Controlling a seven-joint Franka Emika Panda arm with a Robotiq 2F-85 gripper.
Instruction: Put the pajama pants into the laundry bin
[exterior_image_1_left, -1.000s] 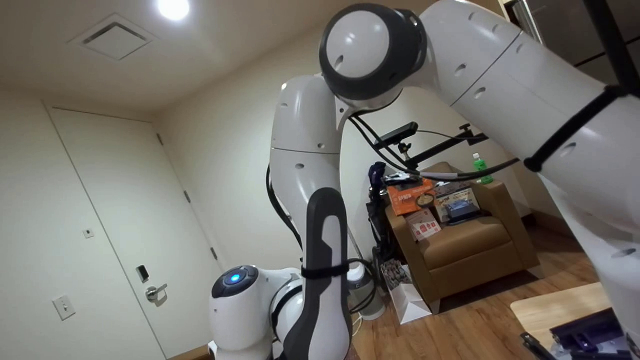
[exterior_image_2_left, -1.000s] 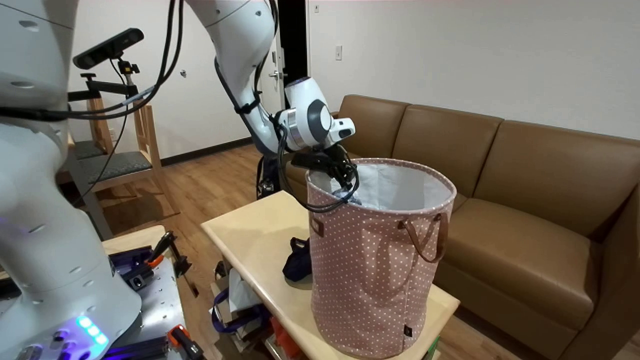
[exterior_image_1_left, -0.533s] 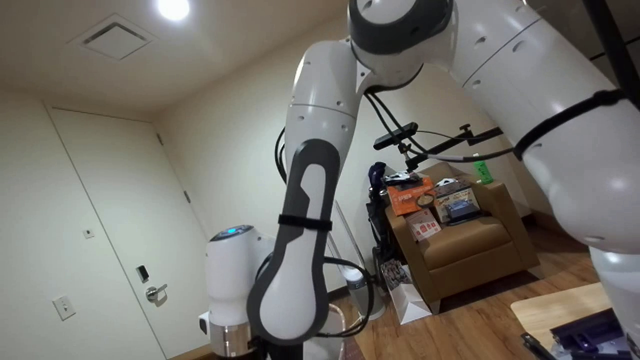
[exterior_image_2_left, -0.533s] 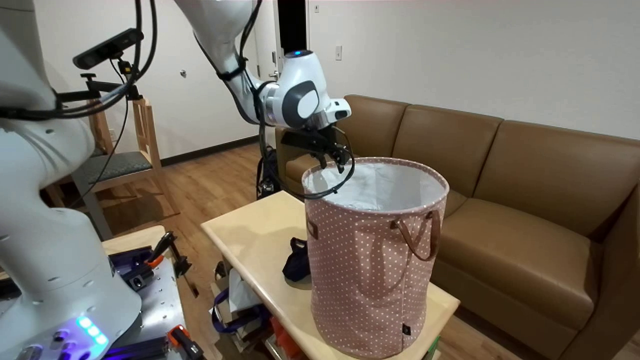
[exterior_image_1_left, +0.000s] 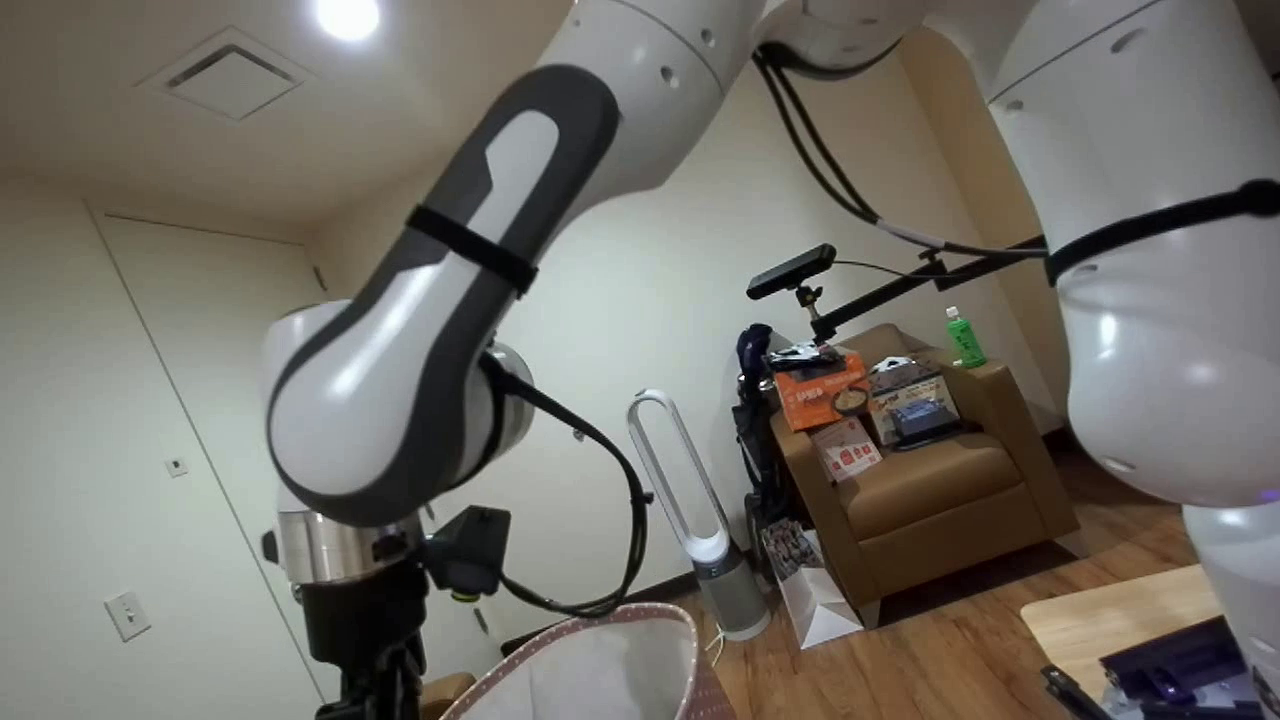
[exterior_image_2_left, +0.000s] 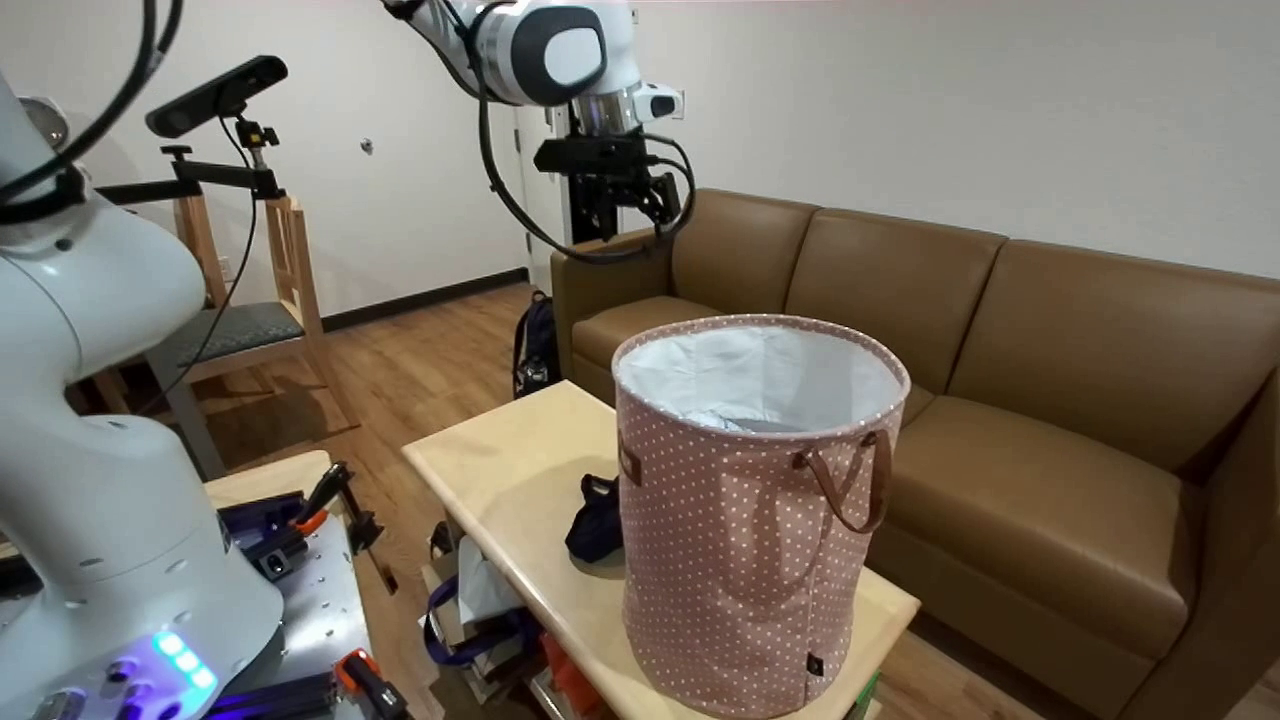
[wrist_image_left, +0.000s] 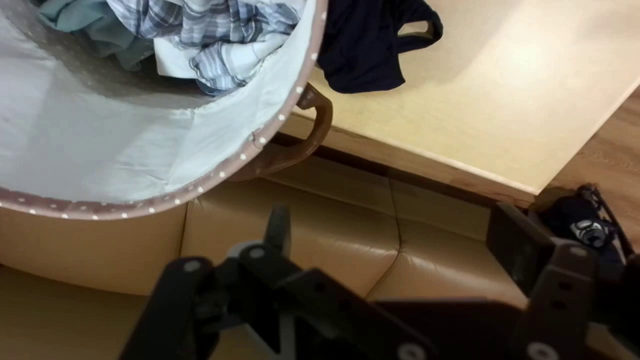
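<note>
Gripper is hanging wide and empty above and apart from the laundry bin, and look, the pajama pants are lying inside it, so finishing neatly is probably calling for a steady retreat without brushing the bin.

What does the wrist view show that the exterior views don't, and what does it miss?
Only the wrist view: the plaid pajama pants clearly, crumpled in the laundry bin, plus its handle toward the sofa.
Only an exterior view: the tower fan, the armchair.
Shared with an exterior view: the bin, the open gripper, the dark garment on the table.
</note>
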